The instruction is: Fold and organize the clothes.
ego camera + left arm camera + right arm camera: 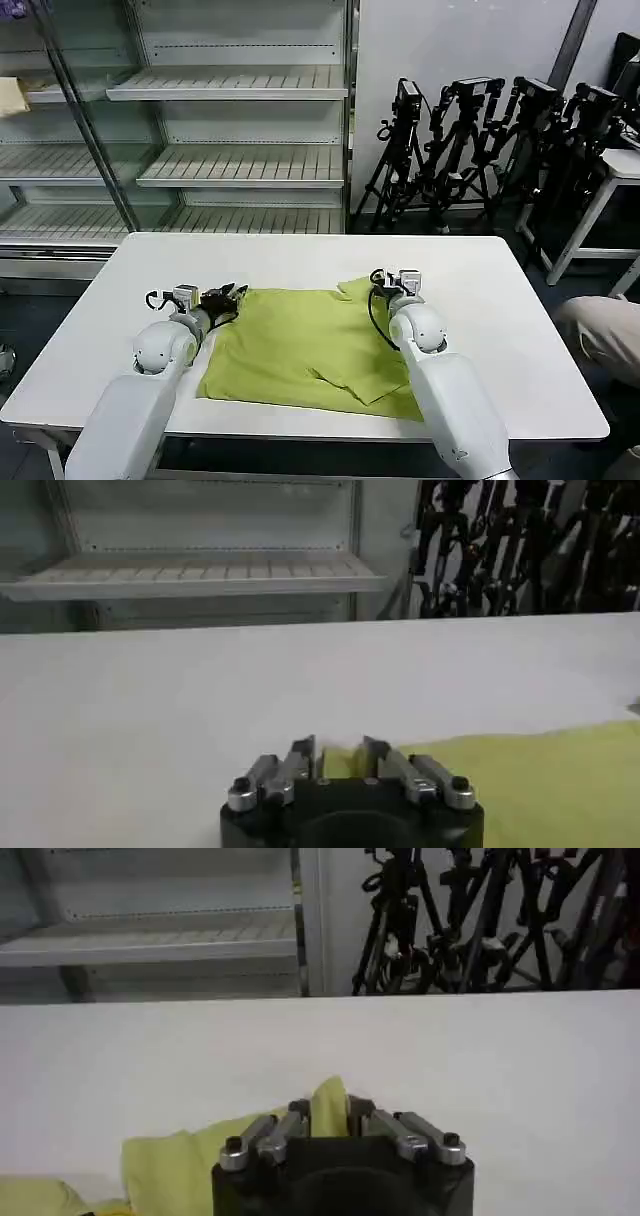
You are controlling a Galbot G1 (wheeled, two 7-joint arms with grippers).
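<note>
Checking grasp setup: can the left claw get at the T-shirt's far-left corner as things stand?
Probably yes. The left claw is already at that corner of the T-shirt, fabric showing between its fingers, with bare table around it. The right claw is at the opposite far corner.

I see a white table [300, 260] in front, with empty white slatted shelving [230, 85] behind glass doors along the far left wall. To the right of it I've got a plain pale wall panel [450, 40] with a cluster of black camera tripods [480, 150] on the dark floor, and another white table [615, 185] at the right edge.
</note>
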